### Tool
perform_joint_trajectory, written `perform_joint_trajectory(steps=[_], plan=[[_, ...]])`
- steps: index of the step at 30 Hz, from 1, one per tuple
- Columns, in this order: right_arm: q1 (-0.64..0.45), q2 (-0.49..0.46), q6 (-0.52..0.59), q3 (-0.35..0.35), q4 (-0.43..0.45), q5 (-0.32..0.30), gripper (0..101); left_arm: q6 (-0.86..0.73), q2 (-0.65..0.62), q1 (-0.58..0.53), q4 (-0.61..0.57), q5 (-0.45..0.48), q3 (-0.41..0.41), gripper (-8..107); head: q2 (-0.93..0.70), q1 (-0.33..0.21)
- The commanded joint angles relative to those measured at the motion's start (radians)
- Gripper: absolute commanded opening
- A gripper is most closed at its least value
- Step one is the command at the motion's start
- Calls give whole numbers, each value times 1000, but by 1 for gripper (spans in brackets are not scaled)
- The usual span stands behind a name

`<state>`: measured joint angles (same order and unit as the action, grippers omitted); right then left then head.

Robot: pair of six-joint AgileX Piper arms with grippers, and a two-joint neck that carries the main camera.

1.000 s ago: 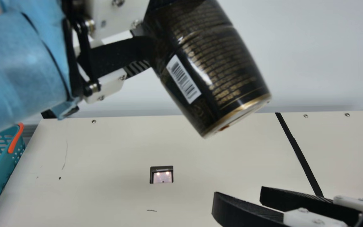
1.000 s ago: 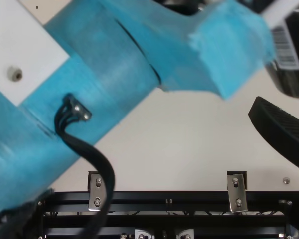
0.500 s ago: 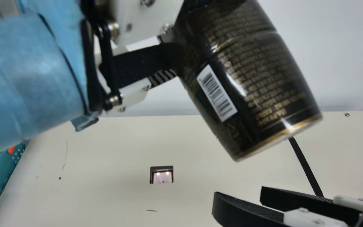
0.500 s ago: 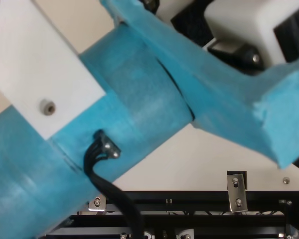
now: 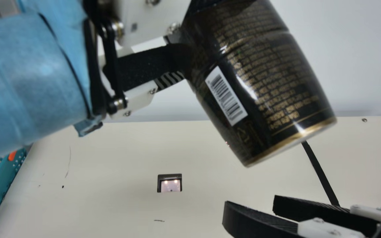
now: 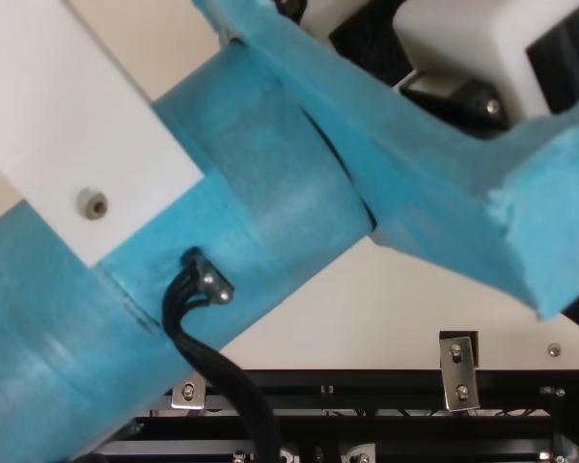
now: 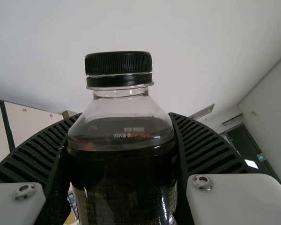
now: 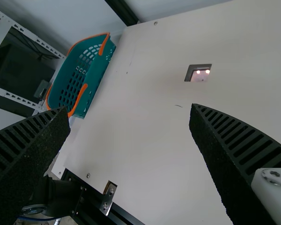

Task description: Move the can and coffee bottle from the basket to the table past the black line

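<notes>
Cream table (image 5: 111, 205), black line (image 5: 319, 172) running across.

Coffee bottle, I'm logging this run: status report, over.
Left gripper closed on coffee bottle, tilted, held in the air. Right gripper open, empty. In main view it overlaps black line's far end; could crowd the path.
</notes>
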<state>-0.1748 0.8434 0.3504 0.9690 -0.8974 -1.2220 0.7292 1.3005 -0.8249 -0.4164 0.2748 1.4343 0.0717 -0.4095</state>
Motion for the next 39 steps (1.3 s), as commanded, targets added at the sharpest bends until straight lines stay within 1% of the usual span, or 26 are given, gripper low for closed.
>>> perform_joint_trajectory(steps=[1, 7, 8, 10, 14, 18, 24, 30, 34, 39], plan=[[0, 0, 0, 0, 0, 0, 101, 0, 0, 0, 0, 0, 0, 10, 9, -27], [0, 0, 0, 0, 0, 0, 101, 0, 0, 0, 0, 0, 0, 10, 9, -27], [0, 0, 0, 0, 0, 0, 101, -27, 0, 7, -27, 1, -1, 10, 9, -27], [0, 0, 0, 0, 0, 0, 101, -31, 1, 15, -32, 0, -5, 10, 9, -27], [0, 0, 0, 0, 0, 0, 101, -80, 2, 68, -75, -4, -23, 10, 9, -27], [0, 0, 0, 0, 0, 0, 101, -137, 2, 149, -133, 1, -49, 10, 9, -27], [0, 0, 0, 0, 0, 0, 101, -254, 4, 281, -256, 20, -102, 10, 9, -27], [0, 0, 0, 0, 0, 0, 101, -409, 4, 392, -399, 42, -171, 10, 9, -27], [0, 0, 0, 0, 0, 0, 101, -530, -1, 457, -512, 68, -224, 10, 9, -27], [0, 0, 0, 0, 0, 0, 101, -698, -16, 546, -685, 124, -309, 10, 9, -27]])
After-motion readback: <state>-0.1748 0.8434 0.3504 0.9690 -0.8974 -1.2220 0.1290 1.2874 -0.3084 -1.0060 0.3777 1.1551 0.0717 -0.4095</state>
